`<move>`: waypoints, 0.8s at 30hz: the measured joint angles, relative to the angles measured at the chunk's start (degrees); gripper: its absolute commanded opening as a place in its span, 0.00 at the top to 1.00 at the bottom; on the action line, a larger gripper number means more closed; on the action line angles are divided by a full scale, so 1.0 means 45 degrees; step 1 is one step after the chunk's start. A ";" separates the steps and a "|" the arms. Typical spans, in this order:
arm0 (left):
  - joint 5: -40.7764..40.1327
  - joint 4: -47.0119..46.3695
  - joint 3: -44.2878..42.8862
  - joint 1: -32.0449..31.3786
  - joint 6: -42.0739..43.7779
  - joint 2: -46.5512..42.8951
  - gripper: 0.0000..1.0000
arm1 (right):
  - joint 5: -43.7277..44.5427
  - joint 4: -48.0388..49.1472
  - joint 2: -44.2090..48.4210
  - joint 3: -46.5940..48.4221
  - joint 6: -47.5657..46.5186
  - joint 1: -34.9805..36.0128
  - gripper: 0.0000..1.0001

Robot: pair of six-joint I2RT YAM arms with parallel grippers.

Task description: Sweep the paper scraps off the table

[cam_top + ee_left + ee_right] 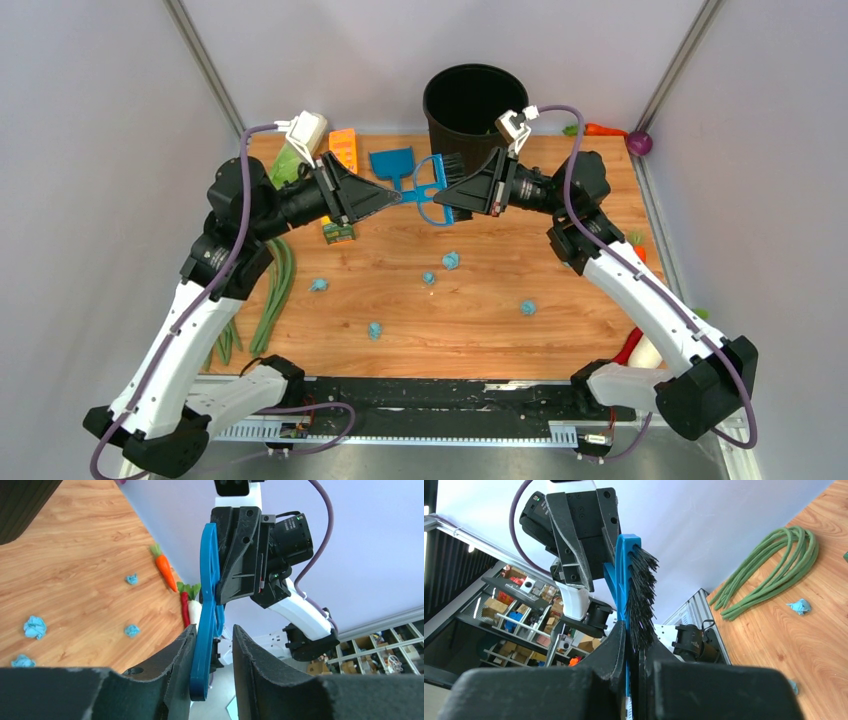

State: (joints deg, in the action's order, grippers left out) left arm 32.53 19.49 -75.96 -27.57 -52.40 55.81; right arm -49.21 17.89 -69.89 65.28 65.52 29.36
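Start with the bench [560, 330], taking the black bucket [475, 105] at its far edge as marker. Just in front of the bucket, find the right pincer [634, 635] pressed together on the head of the blue brush [624, 565]. Opposite, from the bucket's left, find the left pincer [214, 630] spread around the brush handle, touching on one side only, not yet clamped. Close by the bucket's left, note the blue dustpan [390, 165] lying flat. Well in front of the bucket, count six paper scraps [451, 260] loose on the wood. Judged a brush handover, with sweeping not begun. Next, probably: clamp the left pincer on the handle, free the right, then set bristles down beyond a scrap
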 measured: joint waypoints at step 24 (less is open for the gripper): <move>0.0233 0.2419 -0.0967 0.0044 0.0554 0.0287 0.63 | -0.0544 0.0277 0.0005 -0.0214 0.0092 -0.0350 1.00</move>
State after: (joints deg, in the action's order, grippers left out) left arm 33.58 30.37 -80.31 -27.38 -49.91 57.10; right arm -51.66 19.14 -69.87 64.31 65.93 27.79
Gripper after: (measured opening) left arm 0.375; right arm 0.059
